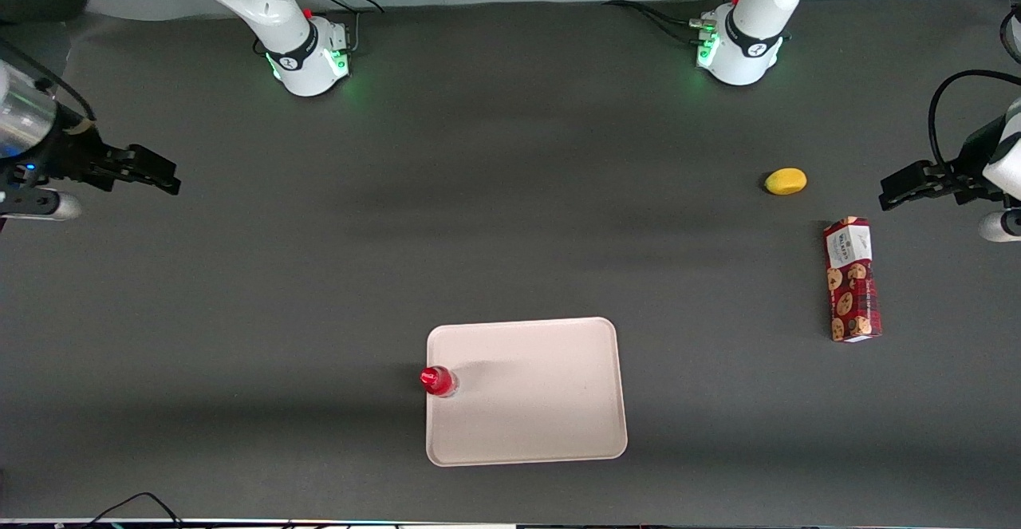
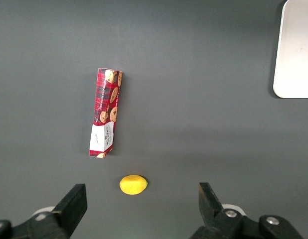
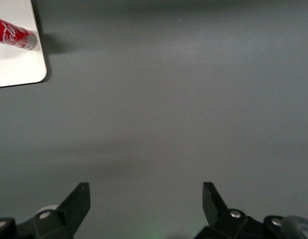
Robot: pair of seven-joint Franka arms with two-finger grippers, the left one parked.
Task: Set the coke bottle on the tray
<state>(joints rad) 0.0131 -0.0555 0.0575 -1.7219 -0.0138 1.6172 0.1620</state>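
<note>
Standing upright on tray edge nearest working arm: coke bottle, white Coca-Cola script showing. Hovering well apart at working arm's desk end: gripper, fingers spread wide, holding nothing. Lying toward parked arm: cookie box, lemon.

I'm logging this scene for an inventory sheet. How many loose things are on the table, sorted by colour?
Red: 2, the coke bottle and the cookie box
Yellow: 1, the lemon-like fruit
Cream-pink: 1, the tray
Total: 4
The gripper hangs open at the working arm's end, holding nothing.
</note>
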